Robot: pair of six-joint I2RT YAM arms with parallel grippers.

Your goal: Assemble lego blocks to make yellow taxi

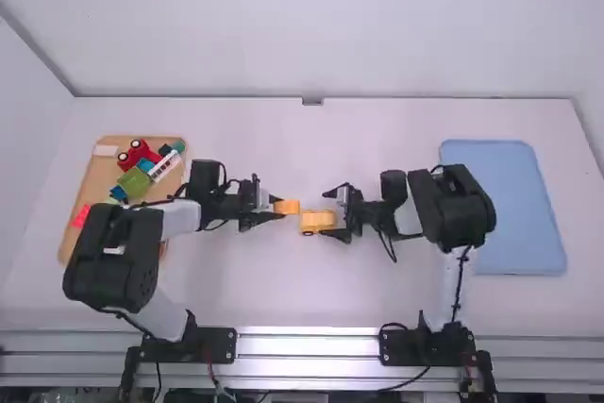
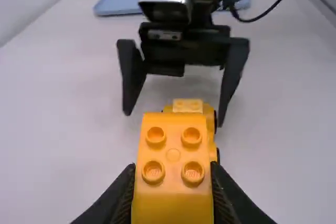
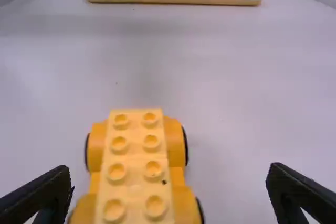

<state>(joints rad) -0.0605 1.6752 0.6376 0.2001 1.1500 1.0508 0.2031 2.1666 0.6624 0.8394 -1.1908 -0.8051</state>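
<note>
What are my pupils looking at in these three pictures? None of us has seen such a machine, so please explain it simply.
This is a robot with two jointed arms, left and right, each ending in a two-fingered pincer. The high view looks down from above and behind them; the other two come from cameras on the arms' wrists.

The left pincer grips a yellow block with round studs on top. The right pincer is open, its fingers either side of a studded yellow car base on the white table.

On the left is a wooden tray of colorful toy pieces; on the right, a blue tray.
</note>
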